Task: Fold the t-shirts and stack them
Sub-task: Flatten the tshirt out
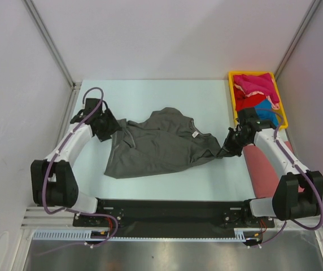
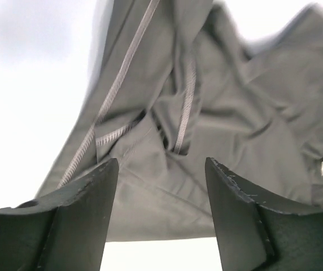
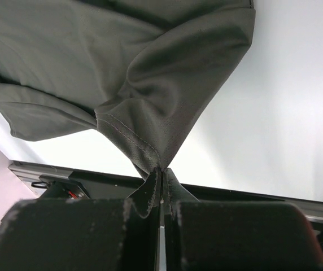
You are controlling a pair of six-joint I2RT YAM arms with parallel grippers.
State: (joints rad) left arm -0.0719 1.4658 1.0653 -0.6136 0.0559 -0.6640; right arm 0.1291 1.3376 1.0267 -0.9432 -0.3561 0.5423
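Pinching grey t-shirt (image 1: 161, 144) hem, right tool (image 3: 160, 189)

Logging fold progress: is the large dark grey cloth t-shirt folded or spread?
Not folded: large dark grey cloth t-shirt lies crumpled, loosely spread; right gripper jaws pinch one corner.

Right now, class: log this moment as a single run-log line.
left gripper: open beside dark grey t-shirt | right gripper: shut on its edge | shirt: unfolded, crumpled | yellow tray: holds coloured t-shirts

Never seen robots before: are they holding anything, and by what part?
The right jaws pinch the grey shirt by a hemmed edge; the left jaws stand open over it, holding nothing.
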